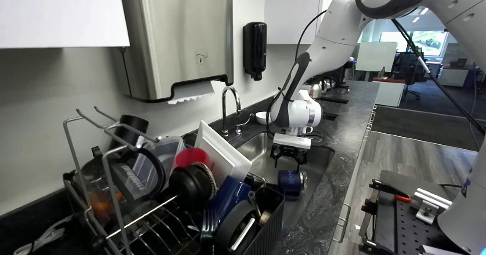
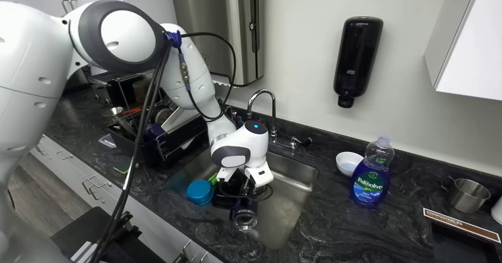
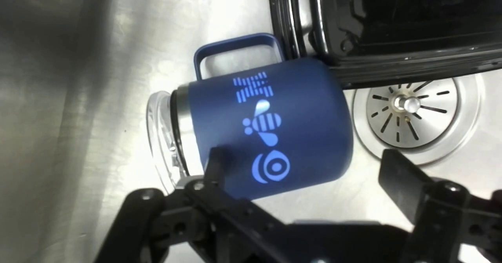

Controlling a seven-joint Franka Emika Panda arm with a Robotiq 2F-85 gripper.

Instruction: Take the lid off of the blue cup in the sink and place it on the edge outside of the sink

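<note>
"Capping the mouth of the blue cup, the clear lid is on, with a dark ring showing behind it. From out here I can't judge how tightly it's pressed in."

"The cup lies on its side on the floor of the sink, mouth toward the left of the wrist view. I'd go for the lid's rim, not the body. How's your end effector?"

"Spread wide, holding nothing. I have one finger over the cup near its mouth and the other beyond its base; whether the first touches, I can't tell."

"Then I'd rise a little, shift toward the lid and probably turn crosswise, so the jaws straddle its width. Pull straight along the cup's axis, perhaps rocking gently."

"My worry is the cup sliding or rolling along with it. The black container is right by its base corner, but I wouldn't count on that as a brace."

"Go slowly, then. Once it's free, carry it clear of the sink and lay it flat on the edge, that strip of dark bench alongside."
</note>
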